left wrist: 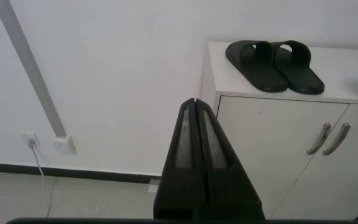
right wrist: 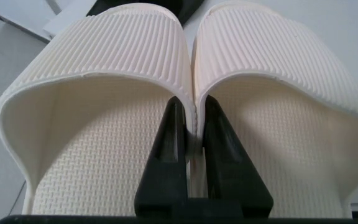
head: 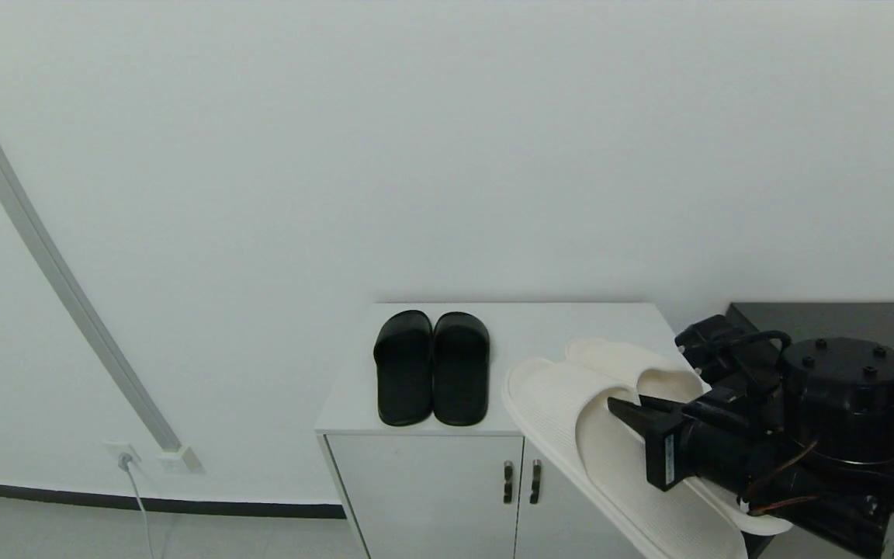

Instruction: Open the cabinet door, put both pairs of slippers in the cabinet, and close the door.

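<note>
Pinching 2 white slippers (right wrist: 98,180) by adjoining straps, right gripper (right wrist: 191,107) holds pair at cabinet (head: 424,497) right corner. Black slippers (head: 431,369) atop cabinet, doors closed. Left gripper (left wrist: 195,104) fingers pressed together, empty. Gripper label (head: 669,450) unreadable.

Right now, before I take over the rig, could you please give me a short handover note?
Left gripper: shut, empty, clear of the cabinet.
Right gripper: shut on the white slippers, pinching the inner edges of the two straps together. The pair is held up, tilted, by the cabinet's right side.
Black slippers: side by side on the cabinet top.
Doors: both shut.
Done: white pair is in the grip.
Left: open a door, put both pairs inside, close the door.
</note>
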Available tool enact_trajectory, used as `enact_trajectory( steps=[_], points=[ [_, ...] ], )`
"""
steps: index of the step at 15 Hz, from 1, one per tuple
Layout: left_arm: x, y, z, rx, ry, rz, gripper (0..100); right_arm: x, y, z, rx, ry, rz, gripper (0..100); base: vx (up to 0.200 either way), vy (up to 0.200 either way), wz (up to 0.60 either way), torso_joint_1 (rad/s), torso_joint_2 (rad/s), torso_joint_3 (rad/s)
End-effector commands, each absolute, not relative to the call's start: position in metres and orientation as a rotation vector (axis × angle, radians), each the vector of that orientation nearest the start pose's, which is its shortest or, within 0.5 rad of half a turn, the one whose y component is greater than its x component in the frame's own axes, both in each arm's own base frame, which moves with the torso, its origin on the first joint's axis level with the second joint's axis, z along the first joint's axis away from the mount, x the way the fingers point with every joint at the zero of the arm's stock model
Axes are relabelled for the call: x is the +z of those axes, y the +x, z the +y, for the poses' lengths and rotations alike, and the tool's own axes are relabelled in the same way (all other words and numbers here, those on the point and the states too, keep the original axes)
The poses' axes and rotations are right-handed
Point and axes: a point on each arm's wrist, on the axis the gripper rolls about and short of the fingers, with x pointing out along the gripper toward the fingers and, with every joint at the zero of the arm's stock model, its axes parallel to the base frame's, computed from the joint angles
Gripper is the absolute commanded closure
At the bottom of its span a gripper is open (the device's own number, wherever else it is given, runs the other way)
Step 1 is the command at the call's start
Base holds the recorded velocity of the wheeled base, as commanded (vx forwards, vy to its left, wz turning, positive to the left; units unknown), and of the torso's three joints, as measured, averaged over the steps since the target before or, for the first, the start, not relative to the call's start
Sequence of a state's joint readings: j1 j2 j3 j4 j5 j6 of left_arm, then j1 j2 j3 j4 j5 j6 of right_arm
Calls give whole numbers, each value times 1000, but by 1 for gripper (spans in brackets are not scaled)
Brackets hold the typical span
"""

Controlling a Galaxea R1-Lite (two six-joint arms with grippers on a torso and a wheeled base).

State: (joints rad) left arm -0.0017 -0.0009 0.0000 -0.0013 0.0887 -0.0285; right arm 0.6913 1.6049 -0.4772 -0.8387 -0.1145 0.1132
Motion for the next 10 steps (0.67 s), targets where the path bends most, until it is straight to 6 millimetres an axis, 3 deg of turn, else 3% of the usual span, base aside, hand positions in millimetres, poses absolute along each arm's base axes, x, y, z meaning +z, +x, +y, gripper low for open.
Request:
enact_trajectory(
  steps=[1, 4, 9, 10],
  points=[
    [76, -23, 2, 87, -29, -3, 100, 145, 190, 160, 573, -8, 302, 100, -200, 0, 0, 7, 2, 7],
    [76, -23, 2, 87, -29, -3, 100, 142, 187, 158, 575, -16, 315, 100, -200, 0, 0, 12, 4, 2],
    [76, -23, 2, 87, -29, -3, 100, 134, 185, 156, 580, -71, 329, 100, 0, 0, 0, 0, 0, 0],
    [76, -23, 2, 87, -29, -3, 100, 133, 185, 157, 580, -72, 332, 100, 0, 0, -600, 22, 2, -7]
  ],
)
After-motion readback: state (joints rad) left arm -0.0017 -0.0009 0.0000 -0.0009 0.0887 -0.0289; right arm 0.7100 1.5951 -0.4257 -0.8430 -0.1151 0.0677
